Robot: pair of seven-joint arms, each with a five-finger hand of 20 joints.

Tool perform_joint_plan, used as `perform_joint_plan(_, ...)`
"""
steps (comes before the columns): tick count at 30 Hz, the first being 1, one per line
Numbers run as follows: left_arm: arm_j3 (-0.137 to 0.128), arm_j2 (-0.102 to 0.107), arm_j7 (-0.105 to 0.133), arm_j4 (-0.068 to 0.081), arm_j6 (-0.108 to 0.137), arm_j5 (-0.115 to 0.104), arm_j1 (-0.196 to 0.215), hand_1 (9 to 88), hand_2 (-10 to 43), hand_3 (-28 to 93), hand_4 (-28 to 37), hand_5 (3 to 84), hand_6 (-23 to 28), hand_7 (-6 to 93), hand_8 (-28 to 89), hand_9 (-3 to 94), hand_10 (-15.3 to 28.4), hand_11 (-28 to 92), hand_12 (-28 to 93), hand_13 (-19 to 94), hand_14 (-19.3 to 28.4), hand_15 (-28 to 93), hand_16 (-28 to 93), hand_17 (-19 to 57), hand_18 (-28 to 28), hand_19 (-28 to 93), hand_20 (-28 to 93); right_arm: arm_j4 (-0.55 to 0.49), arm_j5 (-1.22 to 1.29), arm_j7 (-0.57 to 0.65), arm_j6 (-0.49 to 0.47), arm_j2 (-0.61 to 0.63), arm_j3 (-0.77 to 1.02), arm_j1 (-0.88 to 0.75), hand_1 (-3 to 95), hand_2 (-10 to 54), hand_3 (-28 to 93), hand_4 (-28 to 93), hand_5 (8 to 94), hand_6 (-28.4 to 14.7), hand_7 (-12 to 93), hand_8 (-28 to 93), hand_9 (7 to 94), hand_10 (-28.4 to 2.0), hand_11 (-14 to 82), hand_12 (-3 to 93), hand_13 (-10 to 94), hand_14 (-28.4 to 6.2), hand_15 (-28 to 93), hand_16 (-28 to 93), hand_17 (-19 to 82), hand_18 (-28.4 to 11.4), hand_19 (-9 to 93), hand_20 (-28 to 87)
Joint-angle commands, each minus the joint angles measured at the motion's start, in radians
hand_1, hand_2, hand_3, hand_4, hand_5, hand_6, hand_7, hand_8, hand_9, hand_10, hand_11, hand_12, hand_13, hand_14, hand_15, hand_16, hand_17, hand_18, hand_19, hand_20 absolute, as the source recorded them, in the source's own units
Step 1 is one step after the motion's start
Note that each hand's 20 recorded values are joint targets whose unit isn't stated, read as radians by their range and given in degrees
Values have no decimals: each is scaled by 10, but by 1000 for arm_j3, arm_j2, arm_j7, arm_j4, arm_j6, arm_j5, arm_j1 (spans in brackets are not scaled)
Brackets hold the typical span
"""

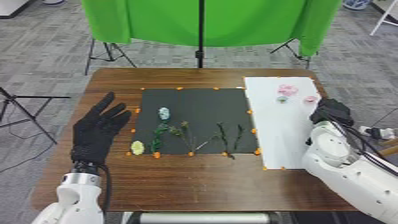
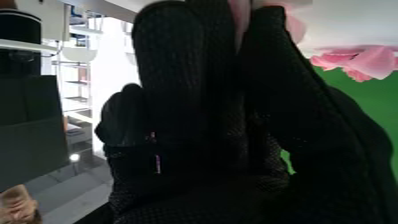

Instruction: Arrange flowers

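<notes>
In the head view, the left robot hand [image 1: 92, 135], released, is over the surface's [image 1: 191, 182] left side; a pale blue flower [image 1: 164, 113] lies on the black mat [image 1: 206, 102]; the right robot hand [image 1: 331, 111] is at right. In the right wrist view, it pinches a pale pink flower [image 2: 295, 27].

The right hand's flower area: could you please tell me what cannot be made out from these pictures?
- Whether the right hand holds the pink petals beside it: right wrist view, its glove covers part of them.
- The full outline of the pink flower: right wrist view, cut off by the picture's edge.
- The petals of the small pale flower: head view, too small.
- Exactly how many thin stems lie on the dark mat: head view, thin and dark on dark.
</notes>
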Motion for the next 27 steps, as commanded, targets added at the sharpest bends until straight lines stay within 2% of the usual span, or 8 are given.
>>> perform_joint_plan(1, -8, -26, -27, 10, -4, -3, 5, 239, 77, 793, -259, 387, 87, 130, -100, 371, 203, 247, 112, 279, 283, 546, -84, -84, 262, 556, 117, -56, -70, -28, 53, 6, 32, -45, 616, -95, 656, -283, 862, 8, 206, 31, 937, -72, 155, 266, 893, -27, 458, 250, 448, -201, 932, 373)
perform_joint_plan(4, -20, -40, -41, 10, -11, 6, 7, 239, 78, 792, -259, 387, 87, 130, -100, 371, 203, 246, 112, 279, 283, 546, -85, -83, 262, 556, 117, -103, -98, -61, 76, -10, 38, -41, 611, -95, 664, -283, 869, 9, 203, 31, 937, -73, 169, 264, 898, -29, 464, 244, 452, -203, 932, 383)
perform_joint_plan(7, -13, -37, -41, 12, -2, -4, 4, 239, 78, 792, -259, 387, 87, 130, -101, 370, 202, 246, 112, 279, 282, 546, -85, -83, 262, 556, 118, -155, -127, -106, 84, -34, 47, -41, 604, -95, 678, -283, 873, 9, 200, 35, 937, -73, 179, 262, 903, -33, 470, 236, 455, -205, 932, 394)
perform_joint_plan(14, -31, -40, -48, 6, -6, 3, 15, 239, 78, 792, -259, 386, 88, 128, -100, 370, 203, 246, 112, 278, 283, 546, -85, -77, 268, 575, 130, -244, -143, -236, 48, -167, 30, -10, 598, -95, 694, -283, 877, 7, 195, 39, 937, -74, 186, 262, 902, -33, 479, 234, 454, -209, 932, 409)
perform_joint_plan(18, -44, -42, -49, 1, -1, 6, 21, 238, 78, 792, -258, 386, 87, 129, -100, 369, 202, 247, 113, 278, 283, 547, -85, -77, 273, 581, 135, -237, -139, -296, 23, -270, -44, 45, 594, -95, 704, -283, 878, 6, 194, 44, 937, -74, 188, 265, 898, -39, 494, 231, 449, -211, 932, 422)
perform_joint_plan(23, -38, -28, -37, -3, 6, -2, 24, 237, 78, 793, -259, 385, 87, 128, -100, 369, 203, 247, 112, 278, 283, 547, -85, -77, 274, 583, 137, -173, -140, -356, 18, -399, -168, 134, 594, -95, 700, -283, 873, 5, 192, 47, 937, -75, 187, 284, 875, -43, 536, 222, 433, -205, 932, 445)
perform_joint_plan(25, -39, -29, -39, -4, 2, -1, 24, 237, 79, 792, -259, 385, 88, 129, -100, 369, 203, 247, 112, 278, 283, 547, -85, -77, 275, 583, 138, -140, -147, -377, 4, -450, -194, 154, 596, -95, 697, -283, 871, 6, 193, 47, 937, -76, 185, 289, 870, -43, 545, 218, 429, -201, 932, 445)
perform_joint_plan(27, -42, -36, -59, -1, -3, 6, 14, 237, 78, 792, -260, 385, 88, 128, -100, 369, 203, 248, 112, 278, 283, 548, -86, -77, 275, 583, 138, -118, -153, -388, -5, -485, -211, 163, 596, -95, 696, -283, 868, 6, 192, 46, 937, -76, 185, 292, 865, -44, 552, 216, 427, -199, 932, 444)
